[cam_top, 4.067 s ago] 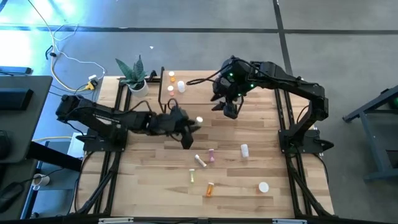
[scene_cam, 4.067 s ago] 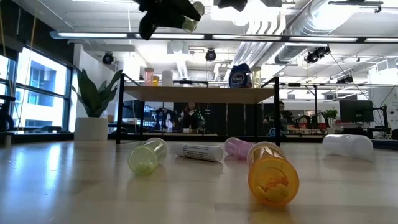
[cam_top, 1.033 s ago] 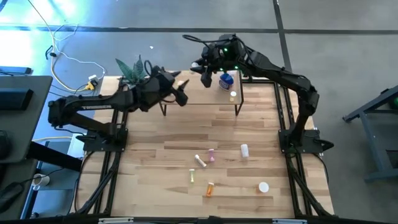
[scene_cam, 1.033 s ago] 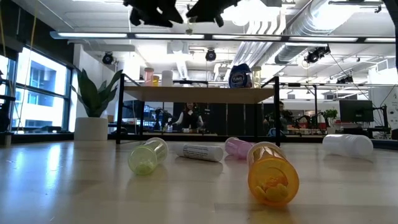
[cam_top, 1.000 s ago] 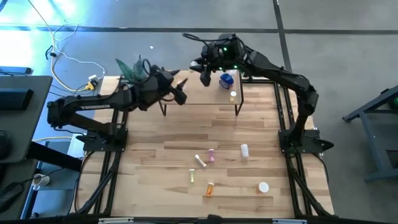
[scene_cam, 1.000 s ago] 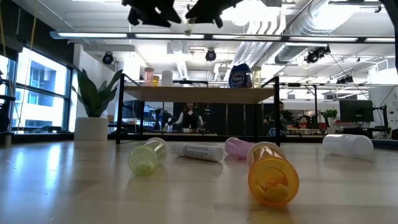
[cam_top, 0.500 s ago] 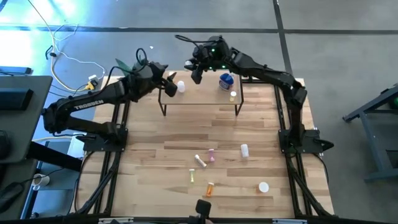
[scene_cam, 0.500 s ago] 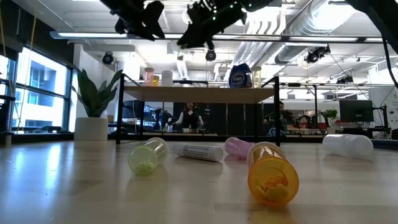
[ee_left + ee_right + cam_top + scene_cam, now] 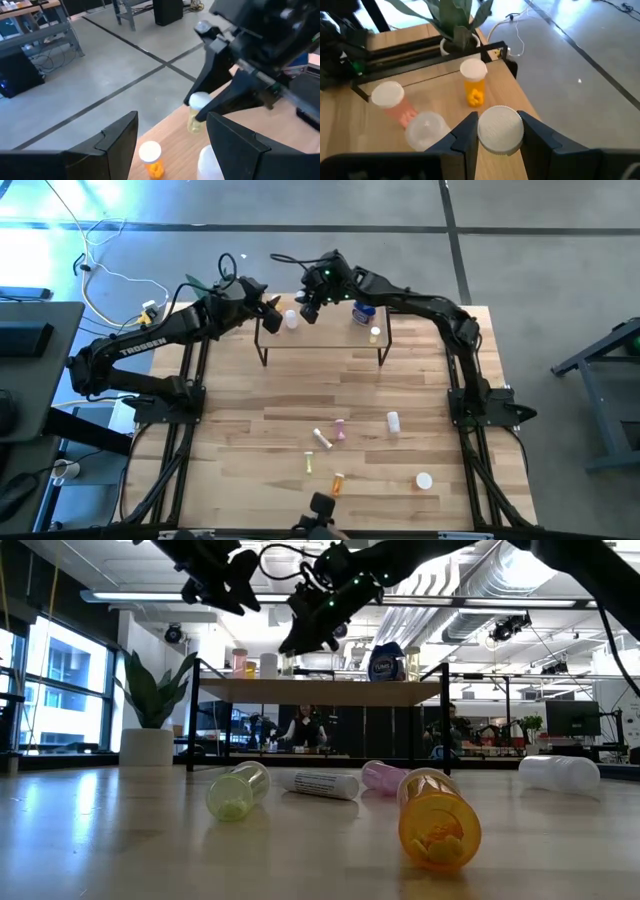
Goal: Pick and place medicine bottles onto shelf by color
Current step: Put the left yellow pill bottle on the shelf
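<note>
A white-capped yellow-green bottle (image 9: 500,129) is clamped between the fingers of the right gripper (image 9: 308,310), which is held above the left end of the shelf (image 9: 330,338). The left gripper (image 9: 272,313) is poised just beside it with its fingers spread apart and nothing between them. Under the two grippers, an orange bottle (image 9: 473,83), a pink bottle (image 9: 395,102) and a white bottle (image 9: 426,129) are seen standing close together on the shelf board, with the potted plant (image 9: 455,26) just beyond that end. The blue bottle (image 9: 363,311) is placed toward the shelf's right end. Five more bottles are scattered lying on the wooden table (image 9: 240,450), among them an orange one (image 9: 437,819) and a yellow-green one (image 9: 237,791). An open workshop with desks is visible behind.
</note>
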`<state>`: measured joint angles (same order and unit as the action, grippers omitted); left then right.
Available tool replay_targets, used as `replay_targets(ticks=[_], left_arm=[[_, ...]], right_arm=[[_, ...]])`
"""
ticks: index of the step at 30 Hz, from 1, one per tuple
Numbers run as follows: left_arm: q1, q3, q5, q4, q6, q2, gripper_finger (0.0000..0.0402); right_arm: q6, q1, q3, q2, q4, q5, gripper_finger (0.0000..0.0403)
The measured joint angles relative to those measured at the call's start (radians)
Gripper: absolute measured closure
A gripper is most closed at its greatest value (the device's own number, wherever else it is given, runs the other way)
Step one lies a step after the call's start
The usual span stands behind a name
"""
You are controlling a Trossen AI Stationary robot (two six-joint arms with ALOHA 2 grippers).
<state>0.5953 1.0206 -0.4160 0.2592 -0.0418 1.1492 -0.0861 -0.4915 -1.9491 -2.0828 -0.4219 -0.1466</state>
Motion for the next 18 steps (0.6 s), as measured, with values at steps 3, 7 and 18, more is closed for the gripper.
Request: replay_targets(ticks=[3,7,18], left_arm=[[0.000,0.000,0.025,0.000,-0.008,0.000,0.0174],[0.000,0.000,0.026,0.007,-0.035,0.000,0.0174],[0.000,0.000,0.025,0.007,-0.037,0.000,0.0174]], right_arm=[[-0.001,-0.004,0.000,-0.017,-0.002,0.019,0.0300],[0.000,-0.012,0.000,-0.029,-0.023,0.025,0.0300],[0.000,-0.015,0.000,-0.027,-0.093,0.042,0.0300]])
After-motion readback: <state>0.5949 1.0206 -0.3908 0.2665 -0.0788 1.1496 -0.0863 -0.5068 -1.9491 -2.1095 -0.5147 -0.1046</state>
